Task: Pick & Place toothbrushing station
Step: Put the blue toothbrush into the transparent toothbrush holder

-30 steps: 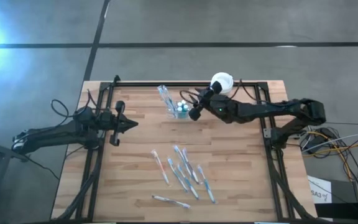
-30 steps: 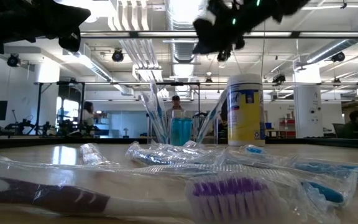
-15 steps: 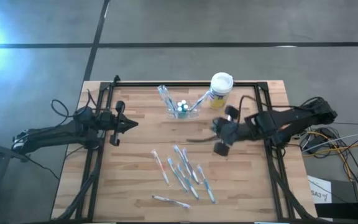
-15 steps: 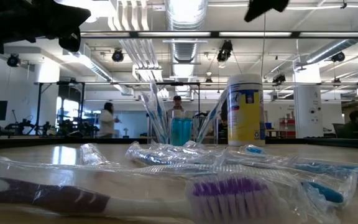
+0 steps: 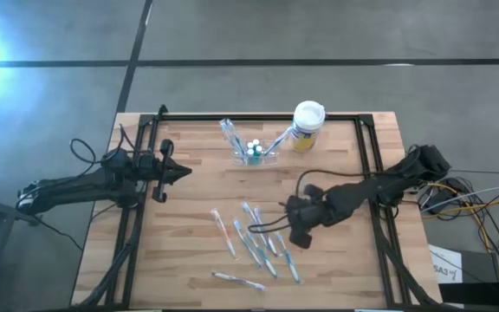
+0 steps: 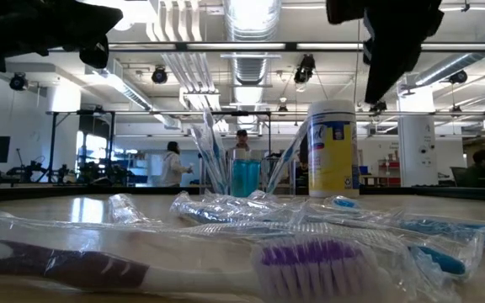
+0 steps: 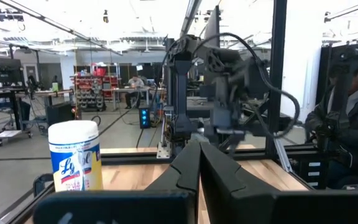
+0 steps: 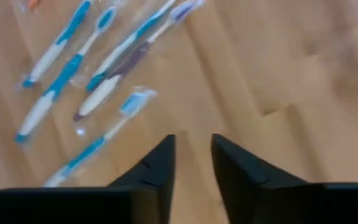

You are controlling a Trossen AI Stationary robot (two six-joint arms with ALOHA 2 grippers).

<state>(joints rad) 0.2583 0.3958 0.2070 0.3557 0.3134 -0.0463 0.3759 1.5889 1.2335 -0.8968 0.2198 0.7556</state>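
The toothbrushing station [image 5: 254, 152] is a small clear holder standing on its base at the table's far middle, with toothbrushes leaning in it; the low view shows the station [image 6: 241, 175] too. My right gripper [image 8: 192, 158] hangs above the wood, pointing steeply down, open with a narrow gap and nothing between its fingers. In the high view my right gripper [image 5: 299, 234] is just right of a pile of wrapped toothbrushes [image 5: 254, 243]. My left gripper [image 5: 184, 172] waits shut at the left, held about level above the table.
A white-lidded canister with a yellow label [image 5: 307, 121] stands right of the station. Several wrapped toothbrushes [image 8: 73, 68] lie loose on the near middle of the table. A black frame [image 5: 366, 165] runs along the table's sides. People show in the room behind.
My right gripper has left the station and swung toward the table's near edge, ending beside the toothbrush pile. It has tipped from about level to pointing steeply down. The station and canister stand as before.
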